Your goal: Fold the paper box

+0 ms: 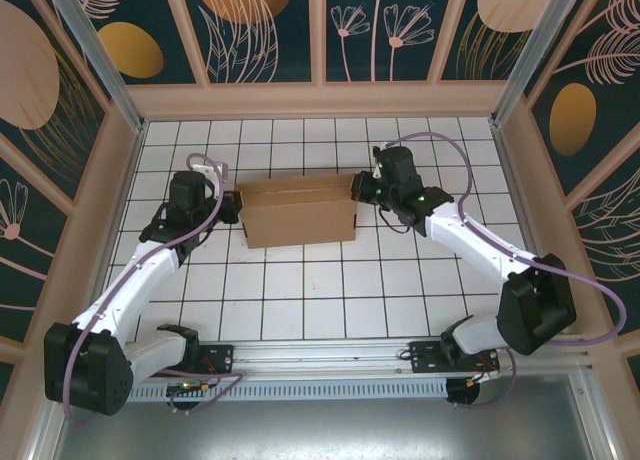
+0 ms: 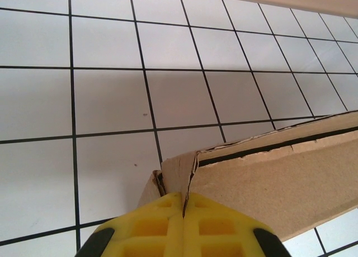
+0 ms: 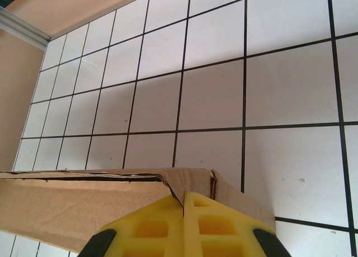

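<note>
The brown cardboard paper box [image 1: 298, 212] is held partly formed above the white tiled floor, its long walls raised. My left gripper [image 1: 228, 208] is at its left end, and the yellow fingers [image 2: 212, 220] are shut on a folded end flap of the paper box [image 2: 279, 179]. My right gripper [image 1: 362, 188] is at the right end. Its yellow fingers [image 3: 212, 223] pinch the corner flap of the paper box [image 3: 72, 204] there. Both grips sit at the box's upper end corners.
The tiled floor [image 1: 320, 290] lies open in front of the box. Beige walls [image 1: 320, 98] enclose the floor at the back and on both sides. A metal rail [image 1: 320, 355] with the arm bases runs along the near edge.
</note>
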{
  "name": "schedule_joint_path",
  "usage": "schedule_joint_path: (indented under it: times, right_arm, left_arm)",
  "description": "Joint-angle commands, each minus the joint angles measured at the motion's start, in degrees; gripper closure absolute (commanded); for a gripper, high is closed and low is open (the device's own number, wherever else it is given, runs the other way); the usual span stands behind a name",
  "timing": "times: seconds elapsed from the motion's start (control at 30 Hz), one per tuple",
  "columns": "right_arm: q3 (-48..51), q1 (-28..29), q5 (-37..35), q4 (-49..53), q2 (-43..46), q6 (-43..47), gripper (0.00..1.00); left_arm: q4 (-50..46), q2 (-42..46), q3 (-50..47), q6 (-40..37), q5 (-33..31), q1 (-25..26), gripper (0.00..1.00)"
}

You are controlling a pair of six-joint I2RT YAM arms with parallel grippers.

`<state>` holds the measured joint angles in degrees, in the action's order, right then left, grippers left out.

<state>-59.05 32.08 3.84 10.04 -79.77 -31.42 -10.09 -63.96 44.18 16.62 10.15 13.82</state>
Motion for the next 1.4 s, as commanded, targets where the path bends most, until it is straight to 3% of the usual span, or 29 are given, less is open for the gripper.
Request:
schedule_joint_path:
  times: [0.0,0.27,0.5,0.73,0.87,1.37]
  right_arm:
    - [3.60,1.01,-2.44,0.08,2.16,1.22,1.00]
    - [6.57,1.94,-7.75,-0.13,4.30,8.09,1.00]
    - [8.07,2.07,-8.01,-1.52,6.20,10.25,1.00]
    - [8.01,2.29,-2.44,-4.91,5.51,-2.56,1.00]
    - [6.98,2.41,-1.75,-5.75,5.76,-5.50,1.00]
    - [12.89,5.66,-9.50,-4.04,4.85,6.31,1.00]
  left_arm:
    - [-2.73,0.78,-1.85,0.10,-0.83,0.14,1.00]
    - [-3.36,1.82,-2.26,-0.54,-2.14,0.13,1.00]
    - [-3.37,2.24,-2.70,-1.04,-2.41,0.11,1.00]
    - [-3.00,2.09,-3.15,-0.89,-2.24,0.07,1.00]
    - [-3.18,2.18,-3.03,-1.06,-2.37,0.13,1.00]
    - [-2.83,2.79,-4.06,-1.43,-2.76,0.09,1.00]
